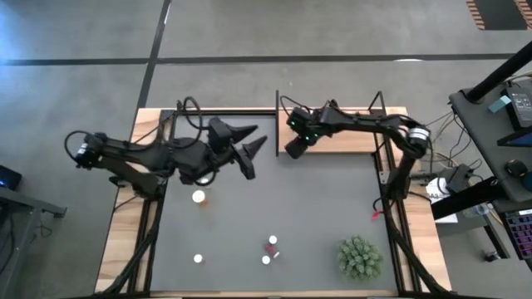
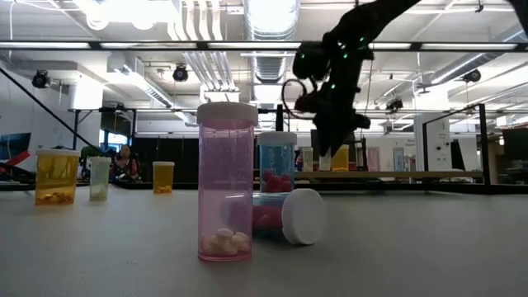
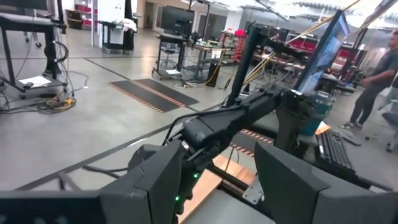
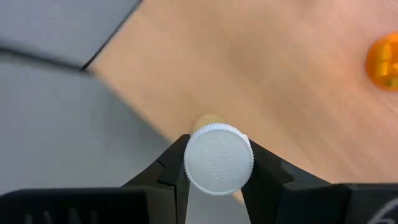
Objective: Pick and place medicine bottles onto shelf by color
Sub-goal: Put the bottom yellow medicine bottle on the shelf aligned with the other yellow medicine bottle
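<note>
A dark grey mat (image 1: 274,216) covers the table, and both arms reach in over its far side. The shelf (image 1: 349,137), a light wooden board with thin black posts, lies along the far edge, directly beneath the right gripper (image 1: 293,148).

That gripper hangs over the shelf's near left corner. Its fingers are closed around a bottle (image 4: 218,157), seen from above in the wrist view as a round white cap pinched between the two dark fingers, with a sliver of yellowish body showing behind the cap. Another orange bottle (image 4: 384,62) sits on the board farther along from it.

The left gripper (image 1: 252,141) hovers to the left of the right one, raised above the mat, its fingers spread wide and holding nothing.

A plant (image 1: 360,257) sits near the front right of the mat, well away from both grippers.

Loose bottles stand on the mat in front of the grippers: an orange one (image 1: 199,197) just in front of the left arm, a white-capped one (image 1: 198,258) near the front edge, and a cluster (image 1: 270,248) at front centre, where one pink bottle (image 2: 225,183) stands upright beside a blue one lying on its side (image 2: 285,217).
</note>
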